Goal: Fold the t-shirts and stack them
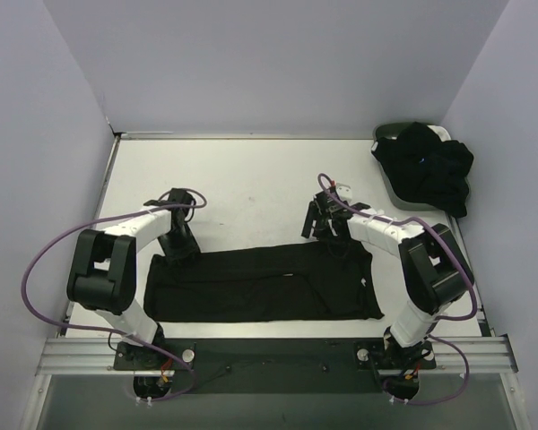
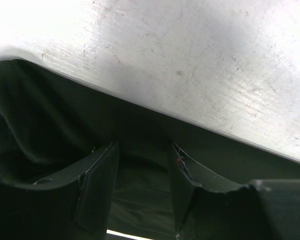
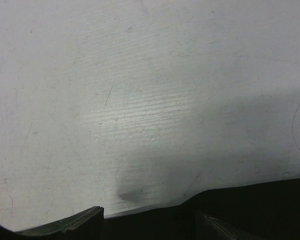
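One black t-shirt (image 1: 260, 285) lies flat on the near side of the bench (image 1: 251, 179). Left claw (image 1: 181, 253) sits at its far-left edge, jaws partly apart over the cloth. Right claw (image 1: 320, 231) stands wide open at its far-right edge.

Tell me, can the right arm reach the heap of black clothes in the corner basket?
Probably yes. The heap lies on the right arm's own side with only bare table between them, and its jaws stand open over the flat shirt's edge.

Shines evenly from above; glares on the scuffed white tabletop (image 2: 200, 60) in wrist views; blurs the near black plastic fingers (image 3: 72, 224).
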Motion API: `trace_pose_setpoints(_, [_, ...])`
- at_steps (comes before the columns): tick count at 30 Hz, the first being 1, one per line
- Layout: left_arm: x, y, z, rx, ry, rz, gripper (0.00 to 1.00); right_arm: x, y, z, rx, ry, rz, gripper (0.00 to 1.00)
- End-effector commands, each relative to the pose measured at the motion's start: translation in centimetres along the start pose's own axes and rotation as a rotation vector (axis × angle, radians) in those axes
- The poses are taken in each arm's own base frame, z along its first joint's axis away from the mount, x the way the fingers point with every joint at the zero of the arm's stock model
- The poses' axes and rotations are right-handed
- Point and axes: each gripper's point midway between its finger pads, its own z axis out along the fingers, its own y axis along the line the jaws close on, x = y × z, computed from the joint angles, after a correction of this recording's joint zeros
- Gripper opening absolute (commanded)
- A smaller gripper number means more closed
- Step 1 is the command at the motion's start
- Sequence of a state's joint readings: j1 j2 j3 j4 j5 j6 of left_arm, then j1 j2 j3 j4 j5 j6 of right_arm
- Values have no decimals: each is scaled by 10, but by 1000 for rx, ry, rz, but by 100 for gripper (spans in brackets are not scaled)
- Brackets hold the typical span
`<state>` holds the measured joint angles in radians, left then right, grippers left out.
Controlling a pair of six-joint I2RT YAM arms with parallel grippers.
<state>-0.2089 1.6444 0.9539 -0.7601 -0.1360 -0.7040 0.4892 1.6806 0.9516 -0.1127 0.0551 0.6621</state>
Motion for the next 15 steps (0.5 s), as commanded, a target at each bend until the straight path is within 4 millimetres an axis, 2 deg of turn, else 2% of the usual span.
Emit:
trace_pose_setpoints(1, [-16,-6,8,-36,-34,-30,53,-1,-6,3,30,6,14,72])
trace_pose_setpoints(3, [-21,-10,10,-38,-38,-38,53,-6,-7,7,42,5,19,72])
trace_pose_setpoints(4, [-22,-11,14,-48,-29,-37,53,-2,-11,16,63,31,22,72])
trace_pose_setpoints(9, [-36,-22,19,-57,-29,-47,52,-5,-18,38,79,81,59,72])
trace_pose_setpoints(12, [-48,-31,20,-55,-37,-43,52,-17,-23,46,84,83,77,72])
trace_pose_setpoints(15, [-59,-41,26,-55,-29,-44,52,-37,-26,53,83,77,98,72])
